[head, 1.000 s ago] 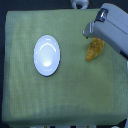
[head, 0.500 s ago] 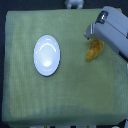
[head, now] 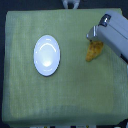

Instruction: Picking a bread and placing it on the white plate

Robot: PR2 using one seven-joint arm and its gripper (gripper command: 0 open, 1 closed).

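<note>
The bread (head: 92, 52), a small golden-orange piece, lies tilted on the green cloth at the exterior view's right. Its upper end is tucked under my gripper (head: 94, 41), which reaches in from the upper right and covers that end. The jaws don't look shut on the bread yet, though the fingertips are hidden under the grey gripper body. The white plate (head: 47, 55) sits with nothing on it at centre-left, about a plate's width to the left of the bread.
A green cloth (head: 70, 95) covers the table. The arm's grey-white body (head: 117, 37) fills the upper right corner. A white fixture (head: 71, 4) shows at the top edge beyond the cloth.
The gripper has shifted slightly downward and to the right in the exterior view. The bread and the plate have not moved.
</note>
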